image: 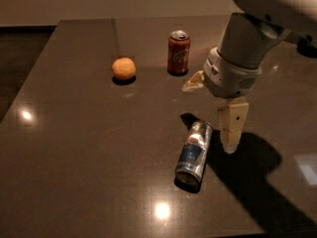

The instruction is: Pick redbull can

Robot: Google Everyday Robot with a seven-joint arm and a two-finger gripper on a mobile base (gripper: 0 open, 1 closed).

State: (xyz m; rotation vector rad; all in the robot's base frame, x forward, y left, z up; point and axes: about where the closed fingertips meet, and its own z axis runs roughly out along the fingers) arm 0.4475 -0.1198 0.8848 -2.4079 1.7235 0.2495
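The redbull can (pixel 194 152) lies on its side on the dark table (pixel 84 148), slim, silver and blue, its near end toward the front edge. My gripper (pixel 208 117) hangs from the arm at the upper right, just right of and above the can's far end. It is open and empty. One cream finger (pixel 233 125) points down beside the can without touching it. The other finger (pixel 193 82) sticks out to the left, behind the can.
A red-brown cola can (pixel 178 52) stands upright at the back of the table. An orange (pixel 124 68) sits to its left. The table's left edge runs diagonally at the left; its front edge is near the bottom.
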